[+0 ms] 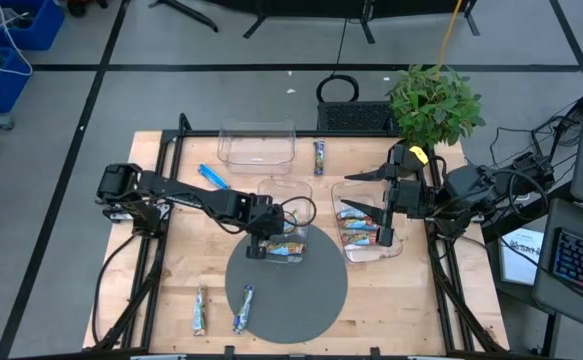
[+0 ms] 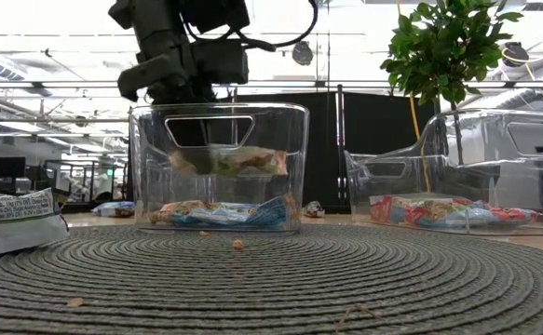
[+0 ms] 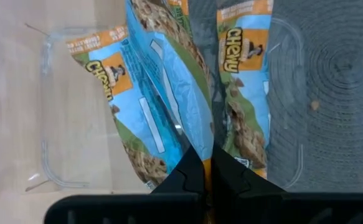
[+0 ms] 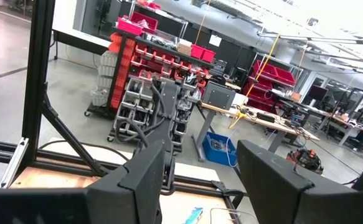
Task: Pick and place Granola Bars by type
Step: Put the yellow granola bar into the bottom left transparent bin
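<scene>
Left dark six-joint arm: reaches from table's left edge toward centre, wrist pointing down | left two-finger gripper: fingers pressed together, clamping a wrapper edge | right dark six-joint arm: folded at table's right side, wrist raised, roughly level | right two-finger gripper: fingers spread apart, holding nothing

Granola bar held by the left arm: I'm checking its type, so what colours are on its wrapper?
Light blue, green and orange on the granola bar, clearest in the left wrist view.
</scene>
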`<action>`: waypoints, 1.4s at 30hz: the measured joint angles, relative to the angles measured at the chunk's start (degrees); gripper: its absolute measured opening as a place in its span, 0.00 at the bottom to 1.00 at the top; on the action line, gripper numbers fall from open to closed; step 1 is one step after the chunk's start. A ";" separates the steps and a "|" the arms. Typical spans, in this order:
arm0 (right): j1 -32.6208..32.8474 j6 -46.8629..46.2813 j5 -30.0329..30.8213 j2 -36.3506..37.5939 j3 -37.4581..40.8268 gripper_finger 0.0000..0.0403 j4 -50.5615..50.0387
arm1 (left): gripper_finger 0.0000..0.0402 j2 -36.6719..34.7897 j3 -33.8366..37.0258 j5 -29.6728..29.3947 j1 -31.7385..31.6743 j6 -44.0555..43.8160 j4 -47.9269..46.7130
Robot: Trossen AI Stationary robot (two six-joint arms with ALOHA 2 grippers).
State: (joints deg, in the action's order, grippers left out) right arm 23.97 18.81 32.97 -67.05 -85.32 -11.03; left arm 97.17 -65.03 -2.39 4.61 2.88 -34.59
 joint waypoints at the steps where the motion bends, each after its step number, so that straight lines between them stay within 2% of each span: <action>1: 0.00 0.13 0.00 0.00 0.00 0.48 0.00 | 0.02 0.00 0.38 0.02 -0.03 -0.03 0.37; 14: 0.00 0.06 0.00 0.00 0.00 0.48 -0.42 | 0.02 -0.18 6.43 1.60 -0.24 -2.73 6.13; 22: 0.00 -0.14 0.00 0.00 0.00 0.48 -0.42 | 0.02 -0.15 7.23 3.19 -0.96 -3.84 7.26; 33: 0.00 -2.06 0.00 0.00 0.00 0.48 -0.57 | 0.31 -0.37 6.58 3.50 -1.22 -2.77 6.74; 42: 0.01 -2.06 0.00 0.00 0.00 0.48 -1.20 | 0.53 -0.37 0.70 3.01 -2.63 -0.87 5.46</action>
State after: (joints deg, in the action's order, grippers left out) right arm 23.98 16.75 32.97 -67.05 -85.32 -12.23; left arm 96.79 -64.33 0.61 1.98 2.01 -29.13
